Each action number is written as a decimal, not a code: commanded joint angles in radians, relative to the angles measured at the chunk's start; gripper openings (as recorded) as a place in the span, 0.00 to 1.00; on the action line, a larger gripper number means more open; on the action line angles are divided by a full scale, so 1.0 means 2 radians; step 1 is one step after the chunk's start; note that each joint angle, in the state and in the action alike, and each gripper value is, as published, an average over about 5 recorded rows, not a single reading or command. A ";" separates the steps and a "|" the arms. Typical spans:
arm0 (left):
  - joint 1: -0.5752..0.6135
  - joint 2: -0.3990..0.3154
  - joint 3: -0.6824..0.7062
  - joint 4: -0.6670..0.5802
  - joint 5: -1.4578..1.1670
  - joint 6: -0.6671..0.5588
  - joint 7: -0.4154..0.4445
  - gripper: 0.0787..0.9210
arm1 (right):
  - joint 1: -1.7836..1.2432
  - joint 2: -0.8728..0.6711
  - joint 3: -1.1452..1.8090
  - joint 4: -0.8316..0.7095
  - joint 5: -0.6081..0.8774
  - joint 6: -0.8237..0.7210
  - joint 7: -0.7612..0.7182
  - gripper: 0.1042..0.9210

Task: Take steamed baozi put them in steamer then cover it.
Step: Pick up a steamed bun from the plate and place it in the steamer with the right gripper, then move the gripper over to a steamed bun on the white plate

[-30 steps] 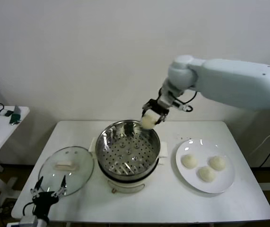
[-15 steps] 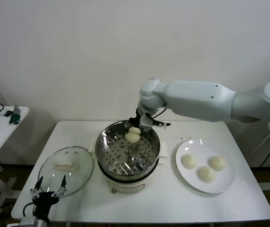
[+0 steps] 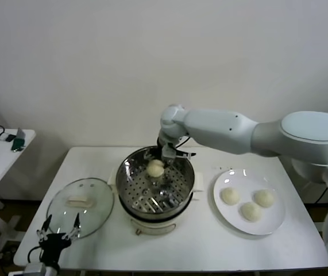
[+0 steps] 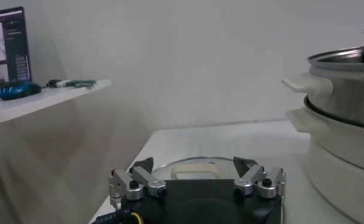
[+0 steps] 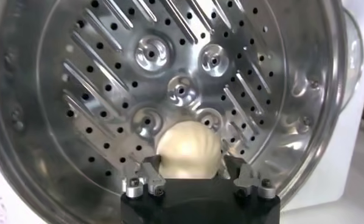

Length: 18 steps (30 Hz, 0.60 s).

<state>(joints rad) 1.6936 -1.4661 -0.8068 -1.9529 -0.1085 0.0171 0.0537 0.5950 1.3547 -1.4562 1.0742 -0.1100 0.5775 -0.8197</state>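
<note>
One steamed baozi [image 3: 155, 168] [image 5: 188, 152] sits in the far part of the steamer [image 3: 143, 194], a shiny steel basket [image 5: 109, 91] on a cream pot base. My right gripper [image 3: 165, 154] [image 5: 191, 159] reaches into the basket from behind, open, with its fingers straddling that bun and a narrow gap showing at one side. Three more baozi [image 3: 251, 211] lie on the white plate [image 3: 274, 222] to the right. The glass cover [image 3: 80, 201] [image 4: 194, 170] lies flat on the table left of the steamer. My left gripper [image 3: 60, 221] [image 4: 194, 163] is parked open at the front left corner, just short of the cover.
The steamer's side [image 4: 346, 79] rises close by in the left wrist view. A small side table [image 3: 3, 155] with a blue mouse and cables stands beyond the left edge of the work table. A white wall lies behind.
The right arm carried the baozi from above the steamer's far rim down into the basket, and its fingers have spread off the bun. The left arm stayed still.
</note>
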 commanded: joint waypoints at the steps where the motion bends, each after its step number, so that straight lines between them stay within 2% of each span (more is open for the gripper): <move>1: 0.001 -0.003 0.004 -0.004 0.006 0.002 0.001 0.88 | 0.112 -0.037 -0.063 0.012 0.228 0.016 -0.084 0.88; 4: 0.002 -0.004 0.007 -0.006 0.010 0.002 0.001 0.88 | 0.170 -0.086 -0.117 0.032 0.359 -0.040 -0.135 0.88; 8: 0.002 -0.004 0.009 -0.007 0.013 0.002 0.001 0.88 | 0.242 -0.163 -0.201 0.070 0.492 -0.197 -0.161 0.88; 13: 0.003 -0.003 0.009 -0.008 0.011 0.002 0.002 0.88 | 0.294 -0.261 -0.296 0.161 0.510 -0.355 -0.113 0.88; 18: 0.000 -0.002 0.011 -0.008 0.010 0.001 0.003 0.88 | 0.282 -0.331 -0.346 0.234 0.451 -0.412 -0.057 0.88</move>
<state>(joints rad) 1.6982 -1.4728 -0.7875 -1.9686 -0.0881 0.0200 0.0575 1.0267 0.9553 -1.8971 1.3254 0.6443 0.0917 -0.9902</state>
